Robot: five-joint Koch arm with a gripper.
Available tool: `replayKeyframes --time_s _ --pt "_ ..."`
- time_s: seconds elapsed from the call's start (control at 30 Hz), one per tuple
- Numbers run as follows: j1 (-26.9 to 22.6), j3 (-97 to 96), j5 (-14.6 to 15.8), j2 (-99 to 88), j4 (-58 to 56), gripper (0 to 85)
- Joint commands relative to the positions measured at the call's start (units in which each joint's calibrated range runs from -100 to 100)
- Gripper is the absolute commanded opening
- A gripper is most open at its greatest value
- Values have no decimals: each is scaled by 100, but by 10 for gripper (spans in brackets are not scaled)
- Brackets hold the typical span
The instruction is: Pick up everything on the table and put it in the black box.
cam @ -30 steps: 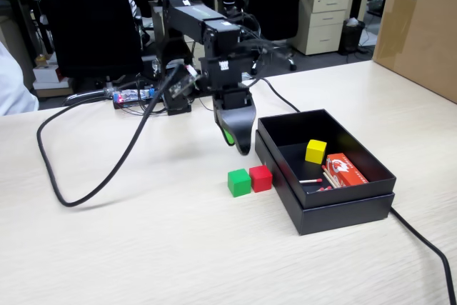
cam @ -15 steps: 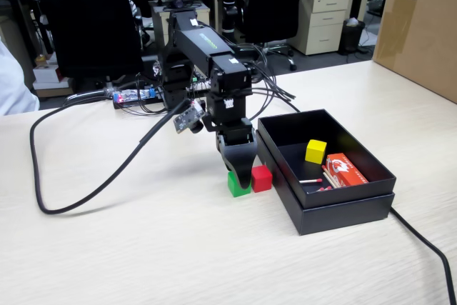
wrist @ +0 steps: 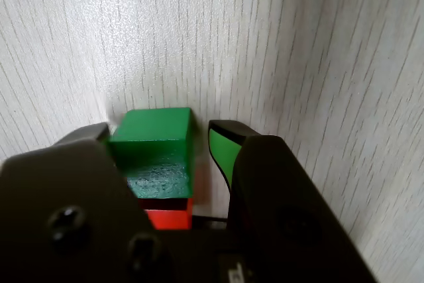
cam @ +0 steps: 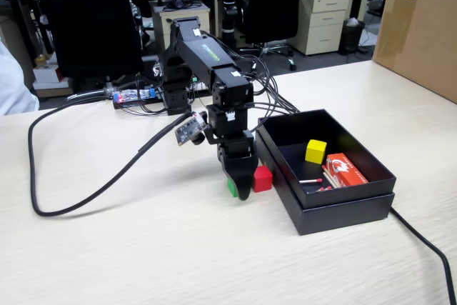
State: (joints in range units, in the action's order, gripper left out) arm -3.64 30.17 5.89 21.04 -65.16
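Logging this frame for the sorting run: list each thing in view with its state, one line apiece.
gripper: down at the table, jaws around the green block, a gap on one side
green block: on the table, between the jaws
red block: on the table, outside the box
black box: open, no lid on
yellow block: inside the box
matchbox: inside the box, matches loose beside it
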Motion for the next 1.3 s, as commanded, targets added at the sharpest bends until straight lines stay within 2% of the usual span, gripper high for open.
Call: replayKeyframes --time_s 0.0,0.1,0.17,0.43,0.53,0.57,0.6,0.63,0.7,0.9,1.27 --pt "15 374 -15 -55 -29 164" --pt "49 374 -10 -90 -29 52" --pt "83 347 -10 -239 -37 11" --pt "112 165 -39 -2201 -245 9" --pt "-132 519 -49 -3153 -270 9" --pt "-464 1027 -54 -3475 -270 9" --pt "-576 1199 -59 -3452 -270 9" --pt "-933 1670 -68 -2855 -270 11" --pt "-1104 1988 -68 -2270 -270 11" --pt "-1226 2686 -78 -193 -270 12" --pt "-1226 2831 -68 679 -270 24"
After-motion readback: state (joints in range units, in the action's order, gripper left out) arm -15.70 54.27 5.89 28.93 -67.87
